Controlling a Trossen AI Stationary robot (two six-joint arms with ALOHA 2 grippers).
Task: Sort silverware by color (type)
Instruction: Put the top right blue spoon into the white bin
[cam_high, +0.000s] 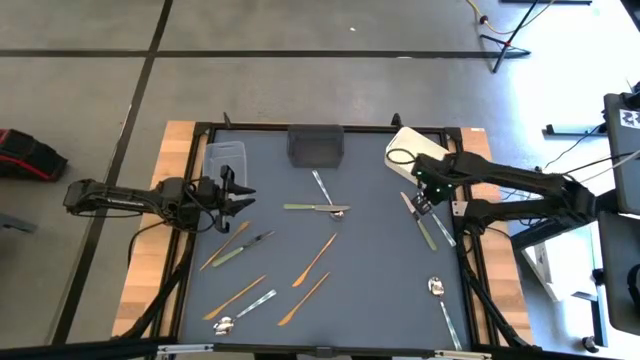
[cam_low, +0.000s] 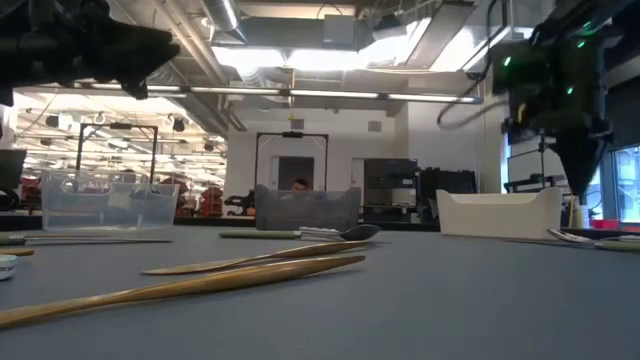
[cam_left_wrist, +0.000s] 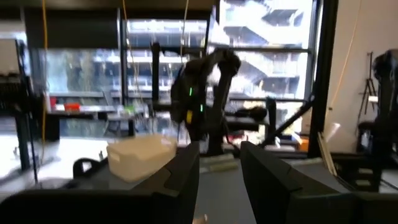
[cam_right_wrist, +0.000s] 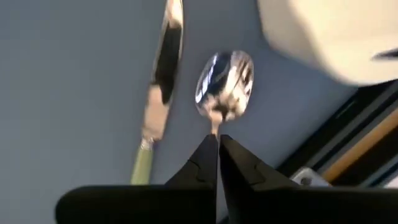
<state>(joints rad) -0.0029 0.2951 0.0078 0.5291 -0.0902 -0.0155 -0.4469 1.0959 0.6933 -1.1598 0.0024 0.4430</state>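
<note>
Silverware lies scattered on the dark table. My right gripper (cam_high: 424, 197) is shut and points down over the right side. It stands above the neck of a shiny silver spoon (cam_right_wrist: 225, 84), which lies beside a knife with a pale green handle (cam_right_wrist: 158, 81). In the low view its fingertips (cam_low: 585, 190) stand clear above the table. My left gripper (cam_high: 238, 196) hovers open and empty above the table's left side, near the clear tub (cam_high: 225, 158). Its two fingers (cam_left_wrist: 180, 180) stand apart in the left wrist view.
A dark grey tub (cam_high: 315, 145) stands at the far middle and a white tub (cam_high: 412, 152) at the far right. Copper-gold pieces (cam_high: 315, 260) lie at the middle and near left. Silver pieces (cam_high: 316, 208) lie mid-table, and a silver spoon (cam_high: 440, 295) lies at the near right.
</note>
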